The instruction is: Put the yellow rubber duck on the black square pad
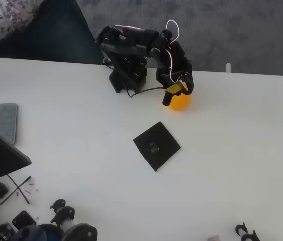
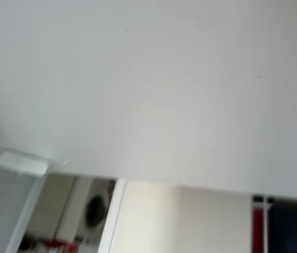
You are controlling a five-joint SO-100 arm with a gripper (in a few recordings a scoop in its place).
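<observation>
- Yellow rubber duck [image 1: 180, 102] sits on the white table [image 1: 242, 150] in the upper middle of the overhead view, directly under the black pincer [image 1: 175, 90], whose small yellow band overlaps the duck's top edge.
- Whether the pincer's fingers are apart or pressed on the duck cannot be told; the arm hides them.
- Black square pad [image 1: 156, 145] lies apart from the duck, lower and to the left, turned like a diamond.
- Risk: the duck is round and smooth, so an off-centre pinch could squirt it out sideways or send it rolling off.
- Risk: the pad is thin, so a low carry might nudge it along the table.
- Count: one duck, one pad, one arm.
- Wrist view offers blurred bare table and a room beyond its edge.
</observation>
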